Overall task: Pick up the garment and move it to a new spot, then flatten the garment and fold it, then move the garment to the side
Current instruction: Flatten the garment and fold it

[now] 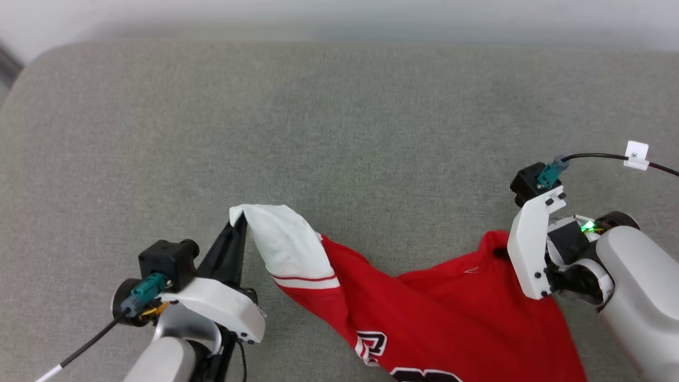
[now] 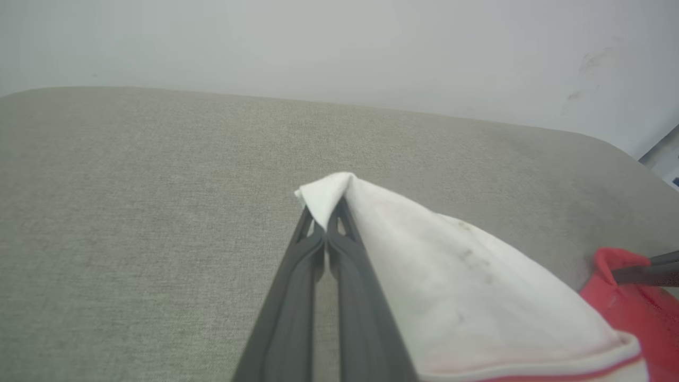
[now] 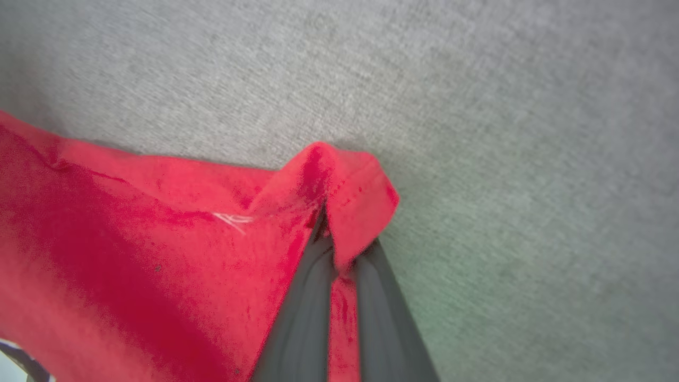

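The garment [image 1: 456, 313], a red jersey with a white sleeve and black numbering, hangs stretched between my two grippers over the grey cushion [image 1: 339, 132]. My left gripper [image 1: 241, 218] is shut on the tip of the white sleeve [image 2: 424, 265], pinched at the fingertips. My right gripper [image 3: 326, 212] is shut on a red hem corner [image 3: 350, 180], with cloth folded over and between the fingers. In the left wrist view the right gripper's dark fingers [image 2: 644, 270] show at the far right, on red cloth. The jersey's lower part runs off the head view's bottom edge.
The grey cushion spreads wide ahead of both grippers, with a rounded far edge against a pale wall [image 1: 339, 16]. A black cable with a white tag [image 1: 636, 155] runs off the right wrist.
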`<state>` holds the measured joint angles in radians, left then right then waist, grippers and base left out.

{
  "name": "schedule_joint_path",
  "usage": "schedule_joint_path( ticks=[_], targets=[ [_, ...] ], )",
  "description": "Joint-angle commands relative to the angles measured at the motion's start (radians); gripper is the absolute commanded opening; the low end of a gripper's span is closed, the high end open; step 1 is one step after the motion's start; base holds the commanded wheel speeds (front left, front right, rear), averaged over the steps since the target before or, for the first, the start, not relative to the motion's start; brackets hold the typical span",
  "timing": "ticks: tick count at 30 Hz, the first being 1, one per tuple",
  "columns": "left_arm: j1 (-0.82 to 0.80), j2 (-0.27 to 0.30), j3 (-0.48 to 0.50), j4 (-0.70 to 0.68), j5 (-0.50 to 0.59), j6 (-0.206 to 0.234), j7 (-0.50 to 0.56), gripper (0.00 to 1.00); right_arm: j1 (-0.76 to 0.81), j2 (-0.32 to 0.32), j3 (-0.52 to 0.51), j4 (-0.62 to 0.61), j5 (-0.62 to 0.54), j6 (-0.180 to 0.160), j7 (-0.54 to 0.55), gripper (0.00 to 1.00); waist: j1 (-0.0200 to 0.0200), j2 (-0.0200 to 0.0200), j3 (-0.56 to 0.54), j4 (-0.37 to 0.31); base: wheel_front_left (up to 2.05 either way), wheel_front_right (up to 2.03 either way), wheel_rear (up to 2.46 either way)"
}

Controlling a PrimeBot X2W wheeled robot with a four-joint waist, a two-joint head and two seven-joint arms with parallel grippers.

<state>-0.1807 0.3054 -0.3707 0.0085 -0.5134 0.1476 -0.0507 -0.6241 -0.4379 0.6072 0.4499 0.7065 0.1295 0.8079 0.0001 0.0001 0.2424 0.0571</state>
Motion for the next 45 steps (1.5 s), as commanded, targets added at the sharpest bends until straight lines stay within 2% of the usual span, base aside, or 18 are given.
schedule_joint_path(
  ticks=[1, 6, 11, 19, 26, 27, 33, 41, 45],
  targets=[
    [-0.018, 0.016, 0.008, 0.004, 0.005, -0.007, -0.005, 0.00, -0.028, -0.004, -0.002, -0.001, -0.006, 0.002, -0.041, 0.00, -0.0001, -0.0001, -0.045, -0.013, 0.00, 0.00, 0.00],
    [-0.076, 0.057, 0.016, 0.012, 0.022, -0.032, -0.006, 0.00, -0.065, -0.010, -0.054, 0.007, -0.048, 0.001, -0.153, 0.00, -0.0001, -0.0001, -0.136, -0.036, 0.00, 0.00, 0.00],
    [-0.202, 0.080, 0.026, 0.044, 0.029, -0.066, 0.008, 0.00, -0.119, 0.014, -0.141, 0.033, -0.120, 0.001, -0.234, 0.00, -0.0001, -0.0001, -0.204, -0.064, 0.00, 0.00, 0.00],
    [-0.514, 0.065, 0.047, 0.192, 0.019, -0.115, 0.036, 0.00, -0.262, 0.059, -0.286, 0.067, -0.238, 0.001, -0.314, 0.00, -0.0001, -0.0001, -0.183, -0.094, 0.00, 0.00, 0.00],
    [-0.838, 0.057, 0.056, 0.361, 0.039, -0.153, 0.043, 0.00, -0.469, 0.087, -0.393, 0.080, -0.326, 0.001, -0.385, 0.00, -0.0001, -0.0001, -0.035, -0.119, 0.00, 0.00, 0.00],
    [-0.838, 0.057, 0.056, 0.361, 0.039, -0.153, 0.043, 0.00, -0.469, 0.087, -0.393, 0.080, -0.326, 0.001, -0.385, 0.00, -0.0001, -0.0001, -0.035, -0.119, 0.00, 0.00, 0.00],
    [-1.136, 0.077, 0.050, 0.487, 0.097, -0.179, 0.019, 0.00, -0.677, 0.111, -0.473, 0.101, -0.397, 0.001, -0.471, 0.00, -0.0001, -0.0001, 0.133, -0.136, 0.00, 0.00, 0.00],
    [-1.422, 0.077, 0.053, 0.621, 0.138, -0.188, -0.040, 0.00, -0.895, 0.131, -0.496, 0.140, -0.435, 0.001, -0.574, 0.00, -0.0001, -0.0001, 0.319, -0.145, 0.00, 0.00, 0.00],
    [-1.471, 0.066, 0.042, 0.697, 0.145, -0.197, -0.073, 0.00, -0.944, 0.134, -0.477, 0.181, -0.446, 0.001, -0.606, 0.00, -0.0001, -0.0001, 0.377, -0.141, 0.00, 0.00, 0.00]
  ],
)
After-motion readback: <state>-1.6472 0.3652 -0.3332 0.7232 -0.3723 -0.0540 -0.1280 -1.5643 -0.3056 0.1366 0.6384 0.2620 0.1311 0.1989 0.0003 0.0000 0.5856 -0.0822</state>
